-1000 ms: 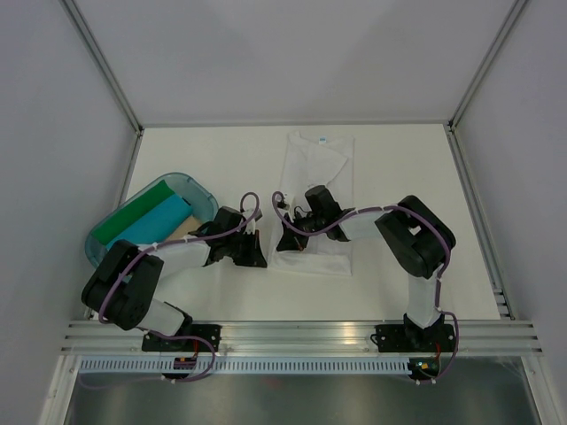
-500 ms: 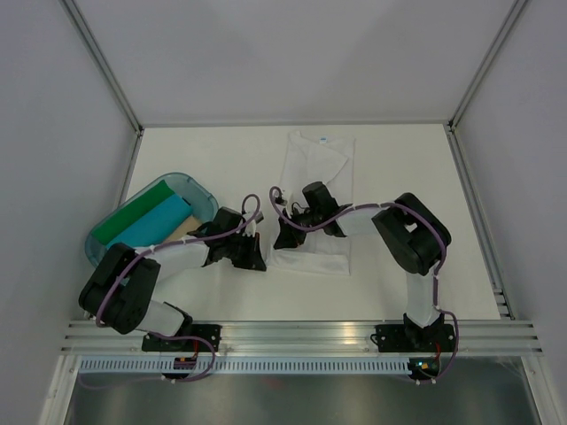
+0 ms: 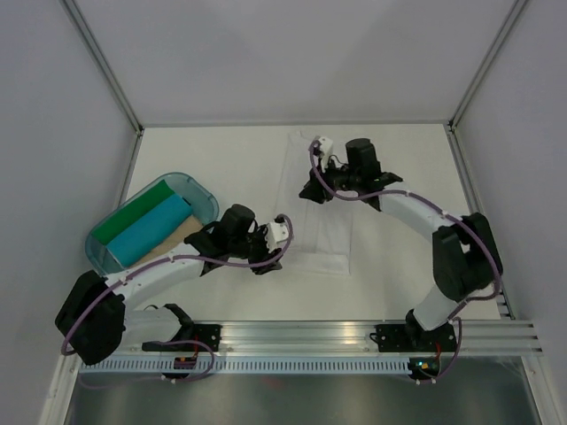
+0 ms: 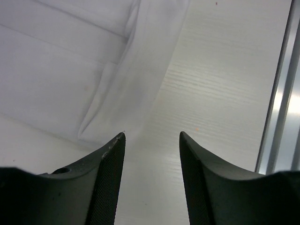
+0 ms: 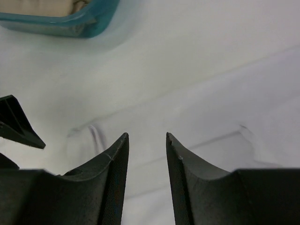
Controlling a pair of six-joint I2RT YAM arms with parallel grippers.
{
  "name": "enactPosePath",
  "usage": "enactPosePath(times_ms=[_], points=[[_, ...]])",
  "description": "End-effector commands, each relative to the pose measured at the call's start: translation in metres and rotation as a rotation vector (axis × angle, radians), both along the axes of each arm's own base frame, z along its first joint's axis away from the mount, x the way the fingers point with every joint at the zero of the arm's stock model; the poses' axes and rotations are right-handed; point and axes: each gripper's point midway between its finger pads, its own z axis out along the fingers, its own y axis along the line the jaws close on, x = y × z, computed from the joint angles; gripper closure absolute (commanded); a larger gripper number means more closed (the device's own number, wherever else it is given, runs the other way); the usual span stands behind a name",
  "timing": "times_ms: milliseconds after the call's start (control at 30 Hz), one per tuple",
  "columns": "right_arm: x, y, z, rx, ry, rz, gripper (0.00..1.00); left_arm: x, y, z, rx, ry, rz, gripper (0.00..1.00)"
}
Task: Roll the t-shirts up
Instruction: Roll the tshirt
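The white t-shirt [image 3: 323, 232] lay flat on the surface [image 3: 213, 150], folded into a long narrow strip that ran from the far side toward the near rail [image 3: 301, 335], with one sleeve fold visible near its upper end. The left fingers [image 4: 105, 178] stood apart with nothing between them, low over bare surface just beside the shirt's near left edge; a folded edge of the cloth lay just ahead of them. The right fingers [image 5: 108, 178] also stood apart and empty, above the upper part of the shirt, with creased white cloth beneath them. Whether either pair touched the cloth could not be told. At the left, well apart from the shirt, a teal tub [image 3: 202, 191] held a green roll [image 3: 133, 215] and a turquoise roll [image 3: 156, 232] side by side, with a tan one [image 3: 182, 234] partly visible beside them.
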Motion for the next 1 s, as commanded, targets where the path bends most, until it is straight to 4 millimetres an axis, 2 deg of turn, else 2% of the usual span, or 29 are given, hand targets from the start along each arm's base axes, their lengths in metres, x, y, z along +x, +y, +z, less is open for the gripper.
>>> enactPosePath(times_ms=[0, 67, 100, 133, 167, 300, 400, 500, 600, 767, 967], points=[[-0.026, -0.061, 0.004, -0.192, -0.151, -0.036, 0.56, 0.012, 0.008, -0.030, 0.170, -0.273, -0.237, 0.44], [-0.039, -0.076, -0.004, -0.250, -0.187, -0.027, 0.56, 0.017, 0.009, -0.035, 0.192, -0.332, -0.274, 0.42], [-0.056, -0.085, -0.024, -0.282, -0.142, -0.015, 0.56, 0.022, 0.008, -0.036, 0.202, -0.375, -0.295, 0.40], [-0.067, -0.090, -0.022, -0.282, -0.158, -0.009, 0.56, 0.023, 0.011, -0.042, 0.220, -0.395, -0.303, 0.40], [-0.076, -0.092, -0.028, -0.289, -0.154, 0.007, 0.56, 0.028, 0.009, -0.040, 0.216, -0.428, -0.308, 0.40], [-0.112, -0.110, -0.056, -0.345, -0.184, 0.075, 0.52, 0.024, 0.012, -0.053, 0.243, -0.435, -0.359, 0.39], [-0.127, -0.110, -0.075, -0.427, -0.228, 0.167, 0.52, 0.018, 0.011, -0.059, 0.238, -0.428, -0.388, 0.39], [-0.135, -0.114, -0.095, -0.522, -0.231, 0.203, 0.52, 0.014, 0.008, -0.065, 0.238, -0.410, -0.414, 0.41], [-0.150, -0.108, -0.114, -0.578, -0.232, 0.264, 0.52, 0.018, 0.006, -0.072, 0.263, -0.387, -0.402, 0.43], [-0.147, -0.122, -0.132, -0.662, -0.243, 0.241, 0.52, 0.025, 0.007, -0.076, 0.293, -0.382, -0.390, 0.47], [-0.147, -0.122, -0.150, -0.716, -0.216, 0.257, 0.51, 0.011, 0.011, -0.082, 0.284, -0.329, -0.416, 0.52]])
